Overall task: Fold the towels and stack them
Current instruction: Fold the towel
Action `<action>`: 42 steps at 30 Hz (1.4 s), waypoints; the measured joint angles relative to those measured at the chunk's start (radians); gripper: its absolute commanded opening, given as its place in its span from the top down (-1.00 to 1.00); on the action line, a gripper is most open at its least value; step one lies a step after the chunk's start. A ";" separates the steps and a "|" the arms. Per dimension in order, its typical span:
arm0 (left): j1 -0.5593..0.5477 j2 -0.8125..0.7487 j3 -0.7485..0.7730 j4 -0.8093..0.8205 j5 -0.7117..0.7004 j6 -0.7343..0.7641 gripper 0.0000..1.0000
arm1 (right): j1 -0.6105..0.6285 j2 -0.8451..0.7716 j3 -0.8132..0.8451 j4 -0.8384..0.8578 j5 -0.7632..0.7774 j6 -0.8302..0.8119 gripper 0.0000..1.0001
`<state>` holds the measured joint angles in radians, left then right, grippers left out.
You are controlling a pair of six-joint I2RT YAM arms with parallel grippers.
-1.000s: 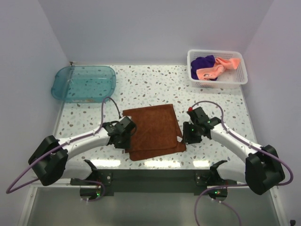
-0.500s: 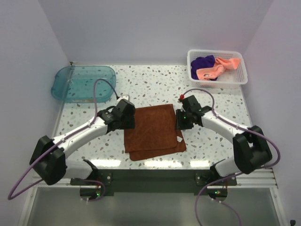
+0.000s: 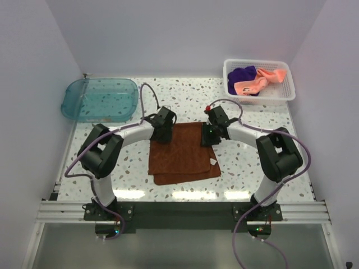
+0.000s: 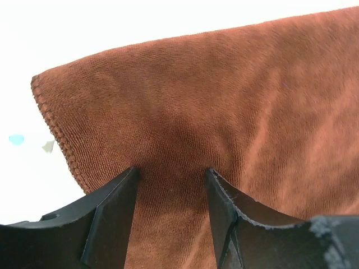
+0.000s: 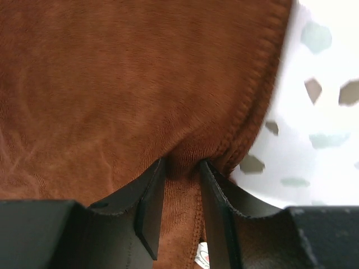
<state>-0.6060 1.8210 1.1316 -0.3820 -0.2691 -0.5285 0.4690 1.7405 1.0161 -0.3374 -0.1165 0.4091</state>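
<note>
1. Plainly, the first fold is already made. The rust-brown towel (image 3: 182, 154) lies in the middle of the table (image 3: 258, 168), doubled over. Its upper layer reaches the far edge, and a strip of the lower layer shows along the near side.
2. The left gripper (image 4: 171, 174) sits at the towel's far left corner. Its jaws stand apart with their tips on flat cloth, and nothing is pinched.
3. The right gripper (image 5: 180, 162), at the far right corner, is closed on a pucker of the towel's hemmed edge.
4. The salmon-pink towel (image 3: 258, 83) and the purple towel (image 3: 242, 74) lie crumpled in the white mesh basket (image 3: 286, 92) at the far right. The teal tray (image 3: 67, 106) stands at the far left.
5. Next, I judge, the right claw must let go and both arms must lift straight up so the layers are not dragged. After that the towel likely needs a second fold, or the uneven near edge squared, before another towel is fetched.
</note>
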 measured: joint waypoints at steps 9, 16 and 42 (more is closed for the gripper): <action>0.058 0.206 0.240 0.051 0.000 0.079 -0.22 | -0.043 0.145 0.157 0.057 -0.006 0.003 0.28; 0.089 0.228 0.284 0.075 0.007 0.106 -0.43 | -0.069 0.185 0.225 0.045 0.000 -0.002 0.18; 0.089 -0.423 -0.422 0.128 0.019 -0.071 0.07 | -0.036 -0.273 -0.155 0.011 -0.017 0.028 -0.05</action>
<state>-0.5171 1.3979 0.7101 -0.2543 -0.2501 -0.5999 0.4332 1.4677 0.8608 -0.3260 -0.1337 0.4374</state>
